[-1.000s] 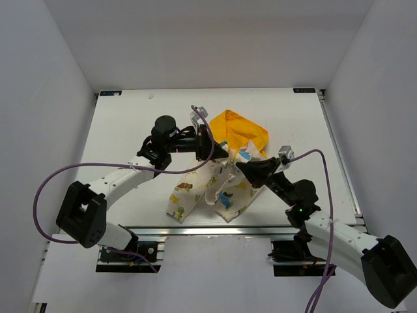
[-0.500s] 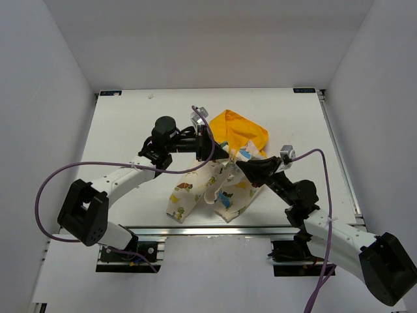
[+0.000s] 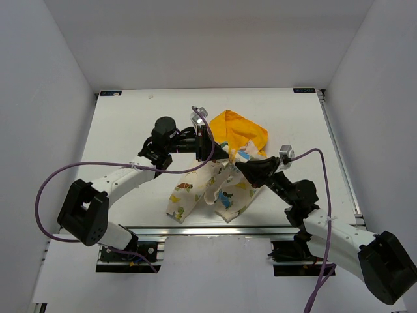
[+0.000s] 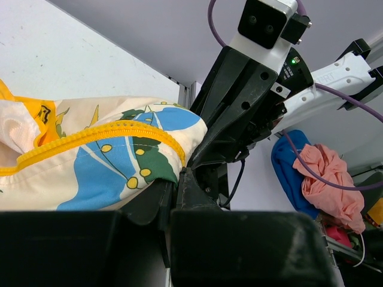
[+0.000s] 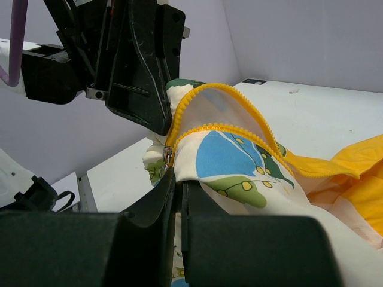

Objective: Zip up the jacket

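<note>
White table (image 3: pixel 124 124) enclosed by white walls (image 3: pixel 45 91); beyond its edge, a crumpled salmon cloth (image 4: pixel 326 179) lies against a blue cloth (image 4: pixel 289 164).

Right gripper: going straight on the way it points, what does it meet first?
Beyond the jacket fold pinched in the right gripper, probably the left gripper, close ahead; depth is unclear.

bright even light | soft shadows | wrist foregrounds blurred
</note>
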